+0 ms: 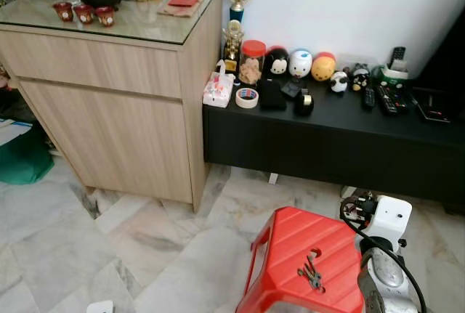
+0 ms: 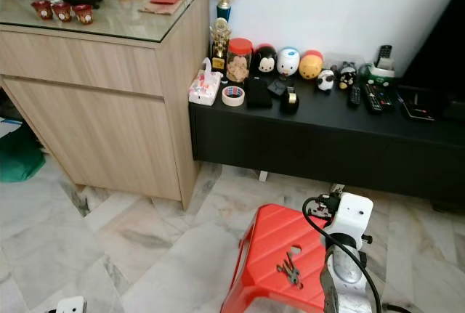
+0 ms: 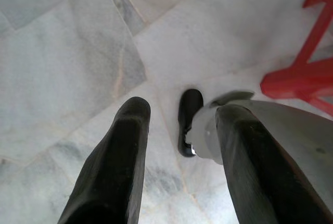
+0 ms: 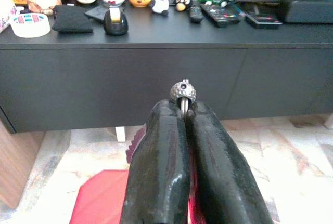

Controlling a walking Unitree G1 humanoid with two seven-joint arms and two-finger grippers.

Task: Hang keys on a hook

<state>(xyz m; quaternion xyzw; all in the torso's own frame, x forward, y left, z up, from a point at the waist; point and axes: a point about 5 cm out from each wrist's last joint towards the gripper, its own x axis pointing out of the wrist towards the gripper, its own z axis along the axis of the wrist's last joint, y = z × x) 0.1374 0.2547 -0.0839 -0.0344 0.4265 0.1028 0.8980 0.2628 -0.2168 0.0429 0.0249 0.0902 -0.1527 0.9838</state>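
Keys, a dark metal bunch [image 1: 312,271], are lying on your red plastic stool [image 1: 290,244] at lower right; right claw [image 4: 183,110] is pinching a small studded metal ball [image 4: 183,91], left claw [image 3: 179,130] spread.

Red stool [image 1: 305,255]: lower part cut off by frame bottom. Right arm [image 1: 385,269]: cut off at lower right. Small items at the black surface [image 1: 341,120] rear: toy figures, a jar and a trophy.

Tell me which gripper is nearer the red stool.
Right. The right gripper, shut on a silver bead, is just above the red stool. The left gripper hangs open over the marble floor, with the stool off to one side.
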